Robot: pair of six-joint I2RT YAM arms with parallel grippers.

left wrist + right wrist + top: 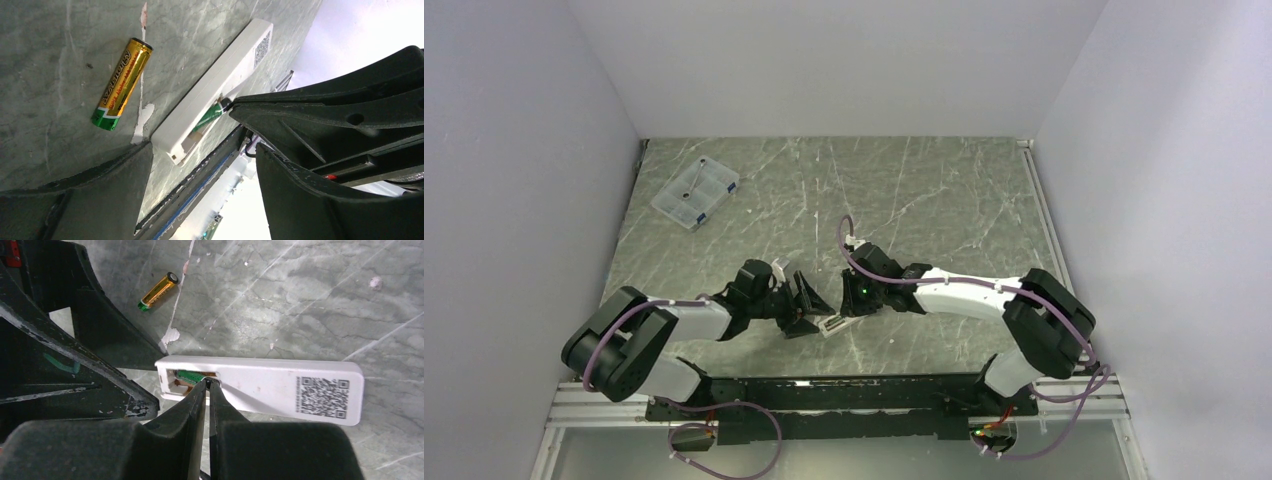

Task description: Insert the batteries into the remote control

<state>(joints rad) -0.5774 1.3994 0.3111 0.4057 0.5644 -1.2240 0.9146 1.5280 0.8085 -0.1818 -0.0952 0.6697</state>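
Seating the green battery (pixel 189 376) in the remote control's (pixel 270 382) open bay needs gentle downward pressure from the nearly closed right pincer (pixel 207 383). The left pincer (pixel 202 150) gapes wide; the gold battery (pixel 159 291) waits on the surface (pixel 300 300).

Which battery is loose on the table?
The gold battery with the green end, lying apart from the remote control. The green battery is in the remote's open compartment, at the right pincer tips.
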